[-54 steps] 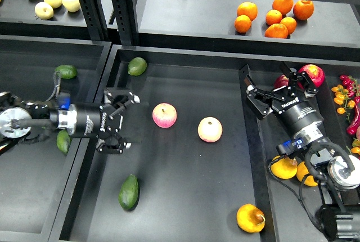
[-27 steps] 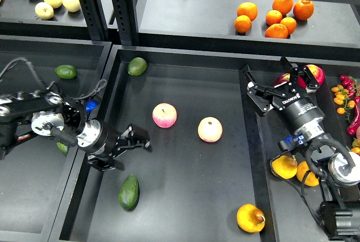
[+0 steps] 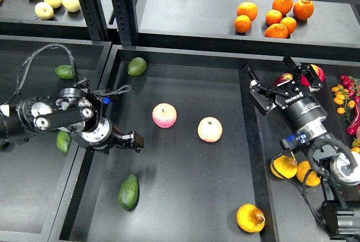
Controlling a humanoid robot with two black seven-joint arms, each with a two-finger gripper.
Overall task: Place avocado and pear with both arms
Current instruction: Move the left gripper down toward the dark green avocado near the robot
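The dark green, long avocado (image 3: 129,191) lies at the front left of the middle bin. The golden pear (image 3: 250,218), with a short brown stem, lies at the front right of the same bin. My left gripper (image 3: 134,139) hangs over the bin's left side, above and behind the avocado and apart from it. It is seen edge-on, so its fingers cannot be told apart. My right gripper (image 3: 277,82) is open and empty over the back of the right bin, far behind the pear.
Two pink-and-yellow apples (image 3: 164,115) (image 3: 210,129) lie mid-bin. A rounder avocado (image 3: 136,66) lies at the back left. More avocados (image 3: 66,71) lie in the left bin. A red apple (image 3: 312,73) and orange-yellow fruit (image 3: 284,167) lie in the right bin. Oranges (image 3: 275,17) sit on the shelf.
My left gripper has swung down and turned, so its spread fingers no longer show apart. My right gripper has shifted slightly right and back, still open.
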